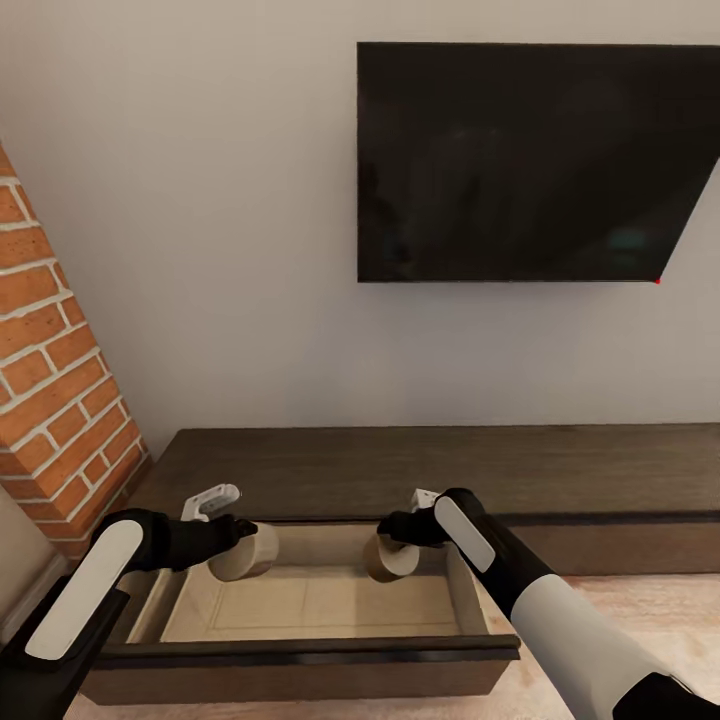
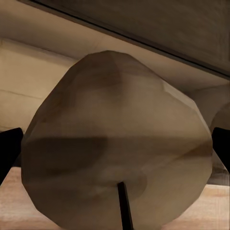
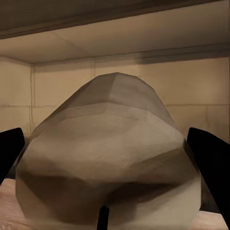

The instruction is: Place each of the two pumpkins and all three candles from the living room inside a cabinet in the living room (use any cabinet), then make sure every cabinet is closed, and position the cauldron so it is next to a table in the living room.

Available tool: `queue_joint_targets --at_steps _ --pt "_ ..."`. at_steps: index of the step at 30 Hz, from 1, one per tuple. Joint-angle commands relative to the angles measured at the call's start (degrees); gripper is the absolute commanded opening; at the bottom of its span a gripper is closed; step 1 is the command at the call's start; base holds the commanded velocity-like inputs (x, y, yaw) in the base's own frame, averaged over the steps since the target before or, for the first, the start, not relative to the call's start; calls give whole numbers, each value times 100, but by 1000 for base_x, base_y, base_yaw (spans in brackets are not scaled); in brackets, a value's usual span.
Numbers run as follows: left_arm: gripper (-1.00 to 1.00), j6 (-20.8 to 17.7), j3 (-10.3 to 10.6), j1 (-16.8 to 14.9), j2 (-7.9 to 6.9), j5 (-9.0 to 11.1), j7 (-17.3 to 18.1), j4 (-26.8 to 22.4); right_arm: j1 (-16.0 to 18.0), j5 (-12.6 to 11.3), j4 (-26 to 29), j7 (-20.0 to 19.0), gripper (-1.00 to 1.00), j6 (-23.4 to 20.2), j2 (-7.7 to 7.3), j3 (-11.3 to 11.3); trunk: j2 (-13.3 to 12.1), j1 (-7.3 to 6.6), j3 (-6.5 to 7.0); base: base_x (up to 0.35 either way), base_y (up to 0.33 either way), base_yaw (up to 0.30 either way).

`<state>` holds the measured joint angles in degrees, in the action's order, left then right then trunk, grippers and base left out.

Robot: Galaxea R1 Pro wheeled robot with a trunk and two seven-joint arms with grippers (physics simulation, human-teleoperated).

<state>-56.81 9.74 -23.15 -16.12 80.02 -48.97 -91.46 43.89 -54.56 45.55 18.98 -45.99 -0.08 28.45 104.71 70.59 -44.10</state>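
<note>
The long, low, dark brown cabinet (image 1: pixel 450 470) runs along the wall, with its left drawer (image 1: pixel 300 648) pulled out and its pale wood inside showing. My left gripper (image 1: pixel 240 542) is shut on a beige candle (image 1: pixel 243 556) at the drawer's back left. My right gripper (image 1: pixel 392 540) is shut on a second beige candle (image 1: pixel 388 560) at the back right. In the left wrist view the candle (image 2: pixel 115 143) with its dark wick sits between the black fingers (image 2: pixel 8 148). In the right wrist view the other candle (image 3: pixel 110 153) touches both fingers (image 3: pixel 211 163). The pumpkins, cauldron and table are out of view.
A black TV (image 1: pixel 520 160) hangs on the white wall above the cabinet. A red brick wall (image 1: pixel 60 400) stands at the left, close to my left arm. Light wood floor shows to the right of the drawer.
</note>
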Motion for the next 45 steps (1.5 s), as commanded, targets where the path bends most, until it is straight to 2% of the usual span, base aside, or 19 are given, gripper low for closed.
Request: queue_joint_targets --at_steps 1,6,12,18,21,25,30,37,39,45 --pt "-100 3 5 -5 -8 58 -60 -4 5 -60 6 53 -100 -5 -1 11 3 -1 -5 0 269 -7" --pt "-100 3 -6 -5 -17 58 -60 -3 5 -62 6 53 -100 0 -1 6 3 -1 -5 0 273 -2" --pt "-100 3 0 -5 -6 66 -60 4 5 -59 12 38 -100 -6 16 6 3 -1 -5 0 25 0" --pt "-100 3 9 -5 1 66 -66 43 5 -55 12 56 -100 -10 85 11 3 -1 -5 0 1 0" --pt "-100 5 10 -12 16 59 -74 86 5 -49 3 73 -100 -20 194 18 3 -1 -5 0 0 0" --pt "-100 3 -2 -165 -10 63 -83 172 5 -47 -2 157 -100 -22 273 20 3 -1 -5 0 0 0" --pt "-100 3 -15 -327 -12 69 -86 376 5 -54 5 287 -100 -16 287 18 3 -1 -5 0 0 0" --pt "-100 -4 10 -371 -12 78 -86 636 5 -55 21 295 -100 0 293 20 3 -1 -5 0 0 0" --pt "-100 -7 18 -374 -12 76 -78 895 5 -54 121 457 -100 -8 296 20 3 -1 -5 0 0 0" --pt "-100 -6 68 -370 -1 77 -77 928 5 -55 137 515 -100 6 298 25 3 -1 -5 0 0 0"
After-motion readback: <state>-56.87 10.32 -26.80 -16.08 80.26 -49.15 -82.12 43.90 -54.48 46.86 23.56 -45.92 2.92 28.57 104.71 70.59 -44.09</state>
